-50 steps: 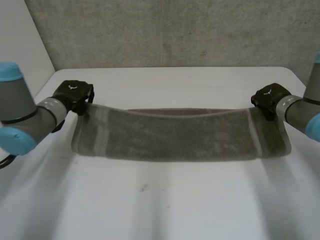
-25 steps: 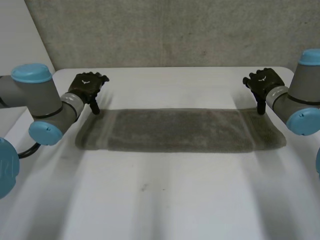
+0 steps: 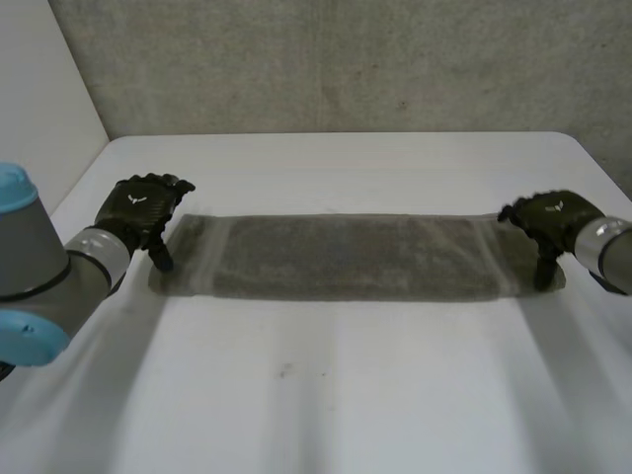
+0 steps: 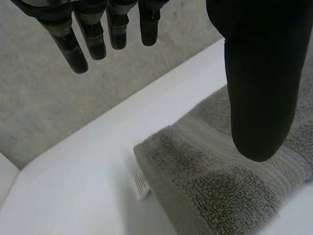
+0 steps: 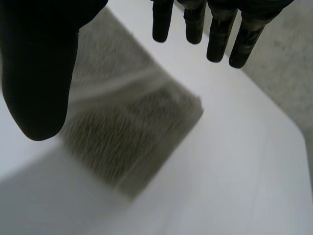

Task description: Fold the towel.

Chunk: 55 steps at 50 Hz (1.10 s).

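Observation:
A grey towel lies flat across the white table, folded into a long narrow strip. My left hand hovers over the strip's left end, open, with straight fingers and thumb apart and nothing between them. Below it the towel's end shows a pale band and a small white label. My right hand is above the strip's right end, open too. Its fingers and thumb hang spread over the towel's corner, holding nothing.
A grey wall stands behind the table's far edge. A pale panel runs along the left side. Bare tabletop stretches from the towel toward the front.
Both hands let go of the towel's ends and opened. The towel dropped flat onto the table. The hands lifted back, then came down over the ends again.

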Motion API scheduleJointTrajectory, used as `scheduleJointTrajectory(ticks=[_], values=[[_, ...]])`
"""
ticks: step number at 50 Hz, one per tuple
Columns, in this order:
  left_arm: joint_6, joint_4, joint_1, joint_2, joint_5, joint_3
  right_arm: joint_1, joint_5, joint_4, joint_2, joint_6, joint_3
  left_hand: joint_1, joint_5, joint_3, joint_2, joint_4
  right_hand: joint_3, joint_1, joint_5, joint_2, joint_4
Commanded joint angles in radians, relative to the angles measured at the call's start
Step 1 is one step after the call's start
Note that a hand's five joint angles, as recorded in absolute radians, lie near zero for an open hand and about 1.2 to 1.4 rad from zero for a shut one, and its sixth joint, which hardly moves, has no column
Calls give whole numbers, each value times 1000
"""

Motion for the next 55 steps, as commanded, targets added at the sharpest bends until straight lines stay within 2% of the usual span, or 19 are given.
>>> scheduleJointTrajectory(ticks=[1, 5, 9, 12, 14, 17, 19, 20, 21, 34, 42, 44, 46, 51, 53, 54, 55], values=[[-2, 75, -7, 41, -1, -73, -71, -21, -133, -1, -1, 140, 5, -35, 8, 9, 6, 193, 164, 183, 193, 197], [-3, 79, -12, 41, -3, -76, -100, -50, -199, 9, -1, 189, 5, -35, 8, 9, 6, 386, 357, 376, 386, 391], [-3, 79, -13, 41, -3, -74, -107, -64, -225, 15, -1, 194, 5, -35, 8, 9, 6, 440, 411, 430, 439, 444], [-3, 79, -13, 41, -3, -74, -108, -65, -248, 22, 1, 194, 5, -35, 8, 9, 6, 569, 540, 559, 569, 573], [-3, 79, -13, 41, -3, -74, -108, -65, -265, 25, 2, 194, 5, -35, 8, 9, 6, 750, 721, 740, 750, 754], [-5, 79, -15, 41, -3, -74, -108, -65, -276, 29, 2, 195, 5, -35, 8, 9, 6, 865, 836, 855, 865, 870], [-5, 79, -15, 41, -3, -76, -110, -67, -290, 35, 4, 194, 5, -35, 8, 9, 6, 1102, 1073, 1092, 1102, 1106], [-5, 79, -15, 41, -3, -76, -110, -67, -290, 35, 4, 194, 5, -35, 8, 9, 6, 1103, 1074, 1093, 1103, 1108], [-5, 79, -15, 41, -3, -77, -110, -67, -294, 35, 4, 192, 5, -35, 8, 9, 6, 1204, 1175, 1194, 1204, 1208], [-9, 80, -16, 41, -4, -79, -116, -68, -296, 60, 5, 175, 5, -35, 8, 9, 6, 1205, 1176, 1195, 1205, 1209], [-29, 79, -6, 41, -4, -79, -277, -44, -250, 63, -18, 48, 5, -35, 8, 9, 6, 1205, 1176, 1195, 1205, 1209], [-31, 79, -4, 41, -4, -79, -346, -47, -175, 51, -65, -19, 5, -35, 8, 9, 6, 1205, 1176, 1195, 1205, 1209], [-31, 79, -3, 41, -4, -79, -356, -48, -134, 48, -88, -60, 5, -35, 8, 9, 6, 1205, 1176, 1195, 1205, 1209], [-31, 79, -4, 41, -4, -79, -288, -44, -47, 29, -65, -167, 5, -35, 8, 9, 6, 1205, 1176, 1195, 1205, 1209], [-31, 79, -7, 41, -6, -79, -159, -42, -35, 5, -3, -229, 5, -35, 8, 9, 6, 1205, 1176, 1195, 1205, 1209], [-31, 79, -7, 41, -6, -79, -159, -42, -35, 5, -2, -230, 5, -35, 8, 9, 6, 1205, 1176, 1195, 1205, 1209], [-31, 79, -7, 41, -6, -80, -89, -41, -34, 5, 24, -258, 5, -35, 8, 9, 6, 1205, 1176, 1195, 1205, 1209]])
